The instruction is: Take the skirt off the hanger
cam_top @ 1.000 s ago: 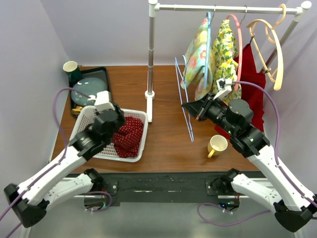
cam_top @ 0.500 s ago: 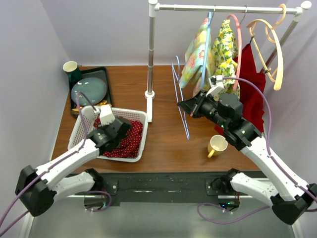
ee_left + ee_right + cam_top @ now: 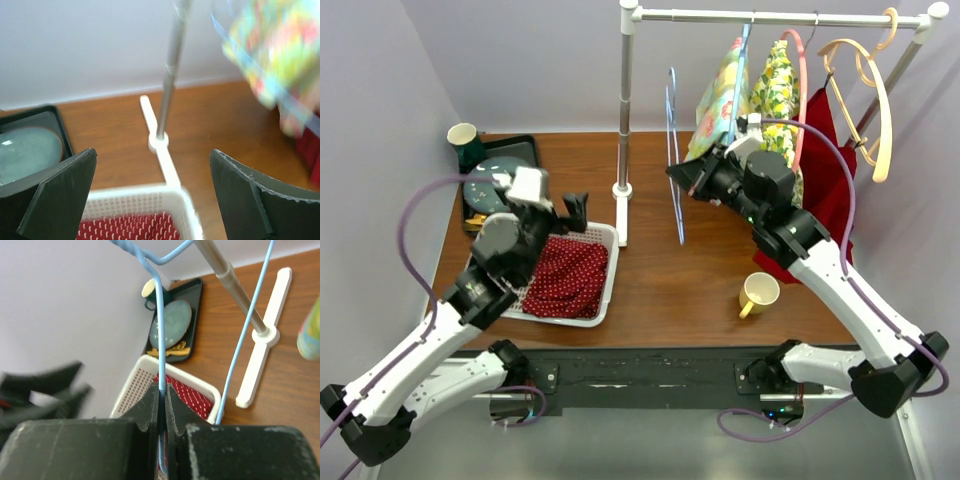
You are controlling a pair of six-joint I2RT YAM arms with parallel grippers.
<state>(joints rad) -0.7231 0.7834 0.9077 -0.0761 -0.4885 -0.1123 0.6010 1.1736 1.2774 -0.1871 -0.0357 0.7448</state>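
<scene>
The rack (image 3: 626,100) stands just to the left of the right hand (image 3: 680,173), with its rail (image 3: 780,16) overhead. The white basket (image 3: 612,262) sits under the left hand (image 3: 576,208). The red dotted skirt (image 3: 565,278) lies heaped in it, off the hanger, right below those wide-apart fingers and well away from the right hand. That right hand is pinched tight on the bare blue hanger (image 3: 672,130), whose long axis is upright. I'd guess rehanging it means lifting it up to the rail.
</scene>
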